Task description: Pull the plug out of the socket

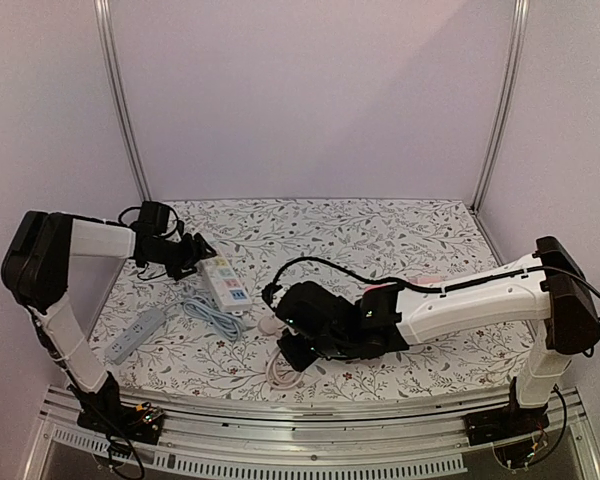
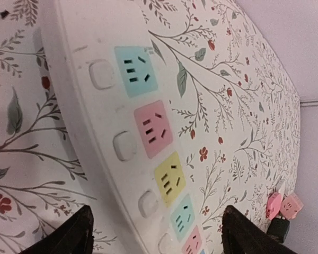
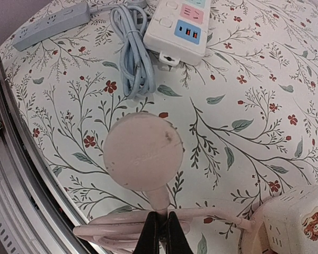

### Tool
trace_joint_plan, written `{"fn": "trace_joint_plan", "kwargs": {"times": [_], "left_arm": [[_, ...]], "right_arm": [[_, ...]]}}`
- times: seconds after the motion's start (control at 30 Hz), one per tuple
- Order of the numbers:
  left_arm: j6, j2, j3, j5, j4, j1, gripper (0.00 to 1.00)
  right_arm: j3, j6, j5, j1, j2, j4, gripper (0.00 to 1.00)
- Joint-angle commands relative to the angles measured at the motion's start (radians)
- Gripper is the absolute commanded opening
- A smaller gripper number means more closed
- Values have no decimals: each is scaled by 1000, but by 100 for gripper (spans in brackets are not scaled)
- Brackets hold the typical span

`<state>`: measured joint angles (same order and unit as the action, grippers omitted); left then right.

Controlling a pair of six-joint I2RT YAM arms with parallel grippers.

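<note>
A white power strip, the socket [image 2: 95, 106], lies on the floral table with coloured outlets, all empty where they show. My left gripper [image 2: 156, 228] hangs open above its far end, its fingers [image 2: 69, 235] spread wide on either side without touching it. In the top view the strip [image 1: 225, 283] sits left of centre with the left gripper [image 1: 198, 252] at its back end. The round pink plug [image 3: 143, 151] is clear of the strip, and my right gripper [image 3: 160, 228] is shut on its neck. The plug [image 1: 268, 324] shows near the table's front.
A coiled pink cord [image 3: 111, 231] runs from the plug to a cream cube adapter [image 3: 297, 222]. A bundled pale blue cable [image 3: 132, 47] and a grey power strip [image 3: 53, 24] lie at the left. Two small pink adapters [image 2: 283, 205] sit further off. The table's metal front edge [image 3: 10, 174] is close.
</note>
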<state>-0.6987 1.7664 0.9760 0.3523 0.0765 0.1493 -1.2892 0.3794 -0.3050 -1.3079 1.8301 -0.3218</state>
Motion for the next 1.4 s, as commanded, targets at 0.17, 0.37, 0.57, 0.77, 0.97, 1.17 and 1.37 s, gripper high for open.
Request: {"fn": "trace_joint_plan", "kwargs": {"times": [0.17, 0.37, 0.57, 0.77, 0.97, 1.17, 1.37], "left_arm": [[134, -285, -52, -140, 156, -7, 94], [119, -540, -203, -126, 208, -7, 96], [73, -798, -342, -22, 288, -4, 98], [80, -930, -350, 39, 410, 7, 98], [85, -971, -364, 86, 427, 44, 100], [69, -936, -367, 58, 391, 162, 100], [0, -899, -366, 19, 312, 297, 100]], "right_arm": [[-27, 29, -4, -18, -13, 18, 0], [-94, 54, -14, -33, 37, -31, 0], [-289, 77, -44, -39, 155, -117, 0], [-447, 53, 13, -39, 283, -141, 27], [-448, -43, 96, -53, 215, -120, 68], [-300, -56, -4, -51, 6, -125, 84], [-92, -10, -125, -32, -203, -161, 91]]}}
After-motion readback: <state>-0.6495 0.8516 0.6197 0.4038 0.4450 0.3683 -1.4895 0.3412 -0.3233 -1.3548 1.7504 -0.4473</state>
